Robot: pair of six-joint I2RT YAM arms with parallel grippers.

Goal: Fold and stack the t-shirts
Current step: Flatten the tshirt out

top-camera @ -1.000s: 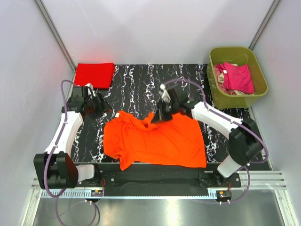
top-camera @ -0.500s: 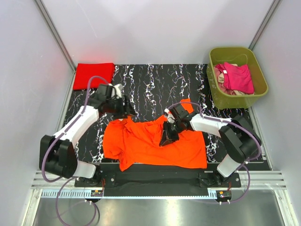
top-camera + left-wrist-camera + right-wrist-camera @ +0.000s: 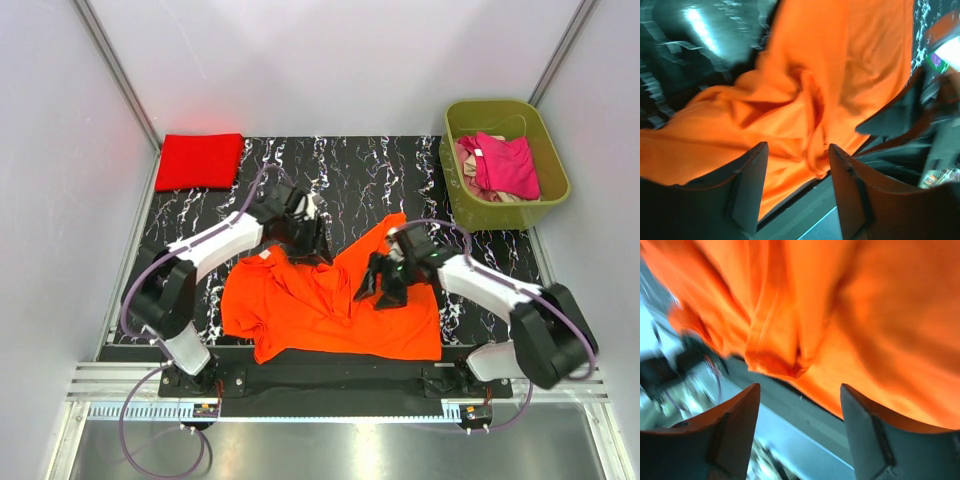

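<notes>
Both claws spread, pinching nothing: left gripper [image 3: 316, 248] at the far edge of the rumpled orange t-shirt [image 3: 320, 310], right gripper [image 3: 382, 290] over its middle, shirt on the table [image 3: 350, 165] near-centre, folded red t-shirt [image 3: 200, 160] far-left.

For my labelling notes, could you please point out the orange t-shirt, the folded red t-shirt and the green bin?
orange t-shirt [image 3: 322, 316], top external view, its middle.
folded red t-shirt [image 3: 200, 160], top external view, its centre.
green bin [image 3: 505, 214], top external view, near wall.
</notes>
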